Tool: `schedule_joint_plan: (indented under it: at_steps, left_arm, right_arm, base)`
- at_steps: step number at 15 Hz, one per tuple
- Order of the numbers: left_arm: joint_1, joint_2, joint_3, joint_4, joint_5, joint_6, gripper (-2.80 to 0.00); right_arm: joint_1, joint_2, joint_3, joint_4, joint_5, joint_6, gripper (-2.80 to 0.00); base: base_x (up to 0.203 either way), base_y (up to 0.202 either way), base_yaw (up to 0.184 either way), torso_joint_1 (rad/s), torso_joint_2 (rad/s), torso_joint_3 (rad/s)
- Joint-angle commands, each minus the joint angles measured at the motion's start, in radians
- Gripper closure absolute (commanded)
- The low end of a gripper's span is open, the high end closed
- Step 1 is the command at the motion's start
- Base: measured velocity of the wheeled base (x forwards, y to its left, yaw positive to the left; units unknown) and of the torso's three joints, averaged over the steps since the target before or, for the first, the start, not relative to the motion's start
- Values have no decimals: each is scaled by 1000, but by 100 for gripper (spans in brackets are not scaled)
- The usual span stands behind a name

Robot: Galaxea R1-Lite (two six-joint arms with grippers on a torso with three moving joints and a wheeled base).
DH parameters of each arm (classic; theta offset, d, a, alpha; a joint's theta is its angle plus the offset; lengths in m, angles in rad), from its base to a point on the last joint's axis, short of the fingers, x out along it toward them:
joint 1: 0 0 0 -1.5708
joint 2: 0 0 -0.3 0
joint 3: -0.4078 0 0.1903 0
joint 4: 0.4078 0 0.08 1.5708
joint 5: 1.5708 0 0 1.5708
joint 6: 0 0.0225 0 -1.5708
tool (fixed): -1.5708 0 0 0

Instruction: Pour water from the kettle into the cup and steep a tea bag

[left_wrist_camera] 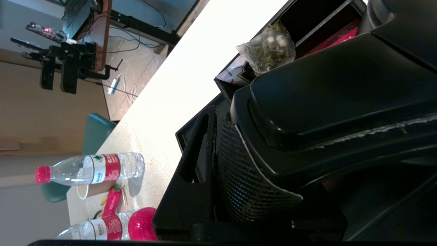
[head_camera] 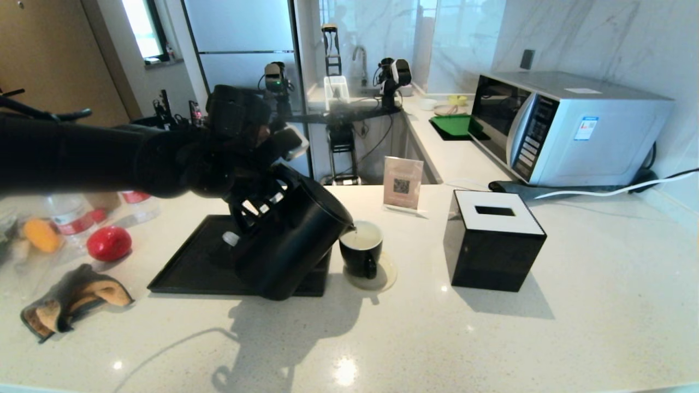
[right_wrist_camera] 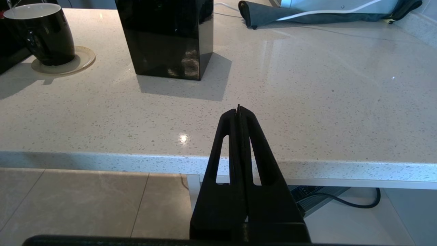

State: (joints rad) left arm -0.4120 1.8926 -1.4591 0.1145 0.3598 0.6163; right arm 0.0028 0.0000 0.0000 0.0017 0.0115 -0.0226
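Observation:
My left gripper is shut on the loop handle of the black kettle and holds it tilted to the right above the tray. The spout is at the rim of the black cup, which stands on a round coaster with pale liquid inside. In the left wrist view the handle fills the left gripper. The tea bag lies in a black compartment beyond the kettle. My right gripper is shut and empty, low at the counter's front edge, far from the cup.
A black tray lies under the kettle. A black tissue box stands right of the cup, a card sign behind it, a microwave at the back right. Water bottles, a red fruit and a mitt sit left.

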Motion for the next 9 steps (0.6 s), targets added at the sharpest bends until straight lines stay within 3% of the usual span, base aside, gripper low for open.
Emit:
schedule_joint_plan:
  at_steps: [1, 9]
  left_arm:
    - [1, -3, 0, 2, 2, 8, 0]
    - [1, -4, -1, 10, 2, 17, 0]
  right_arm:
    - [0, 0, 0, 0, 1, 0, 0]
    - [0, 0, 0, 0, 1, 0, 0]
  base:
    - [0, 0, 0, 0, 0, 0]
    - [0, 0, 0, 0, 0, 0]
